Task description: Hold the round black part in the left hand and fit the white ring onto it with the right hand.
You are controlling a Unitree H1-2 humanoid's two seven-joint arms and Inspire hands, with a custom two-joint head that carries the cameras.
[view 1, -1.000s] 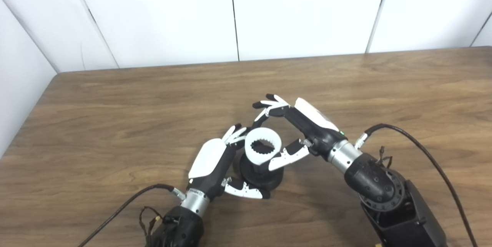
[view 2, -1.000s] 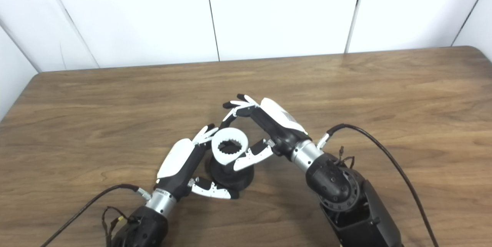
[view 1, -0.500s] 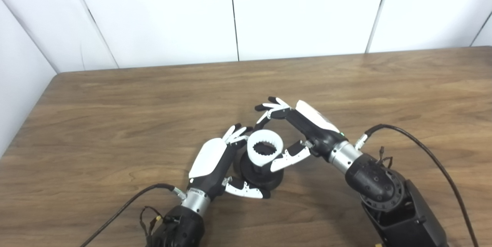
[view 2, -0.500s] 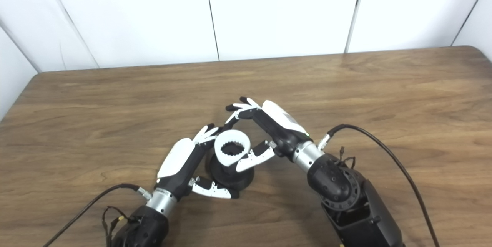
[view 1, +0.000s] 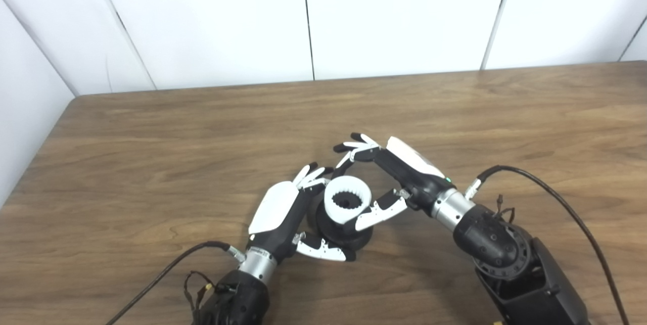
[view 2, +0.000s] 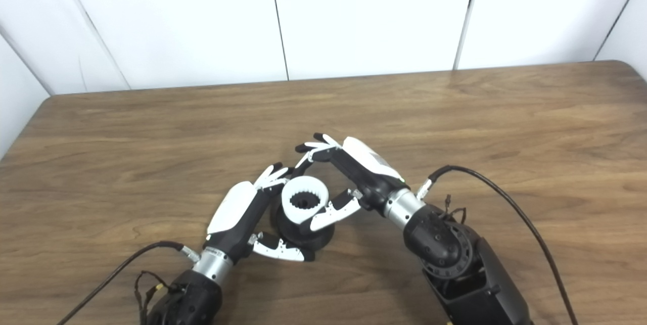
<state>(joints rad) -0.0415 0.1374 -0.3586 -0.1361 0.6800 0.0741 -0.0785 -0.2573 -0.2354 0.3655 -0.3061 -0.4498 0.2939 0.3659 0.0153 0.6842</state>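
While the round black plastic part point(view 1: 344, 229) stands on the brown wooden table point(view 1: 151, 133), its axis points up, a little tilted toward the camera. The left hand point(view 1: 283, 214) is cupped around this part, fingers behind it and thumb in front. The white toothed ring point(view 1: 347, 200) is just above the black part, its opening facing up. The right hand point(view 1: 389, 178) holds the ring between thumb and fingers. No readable writing or label shows on the parts.
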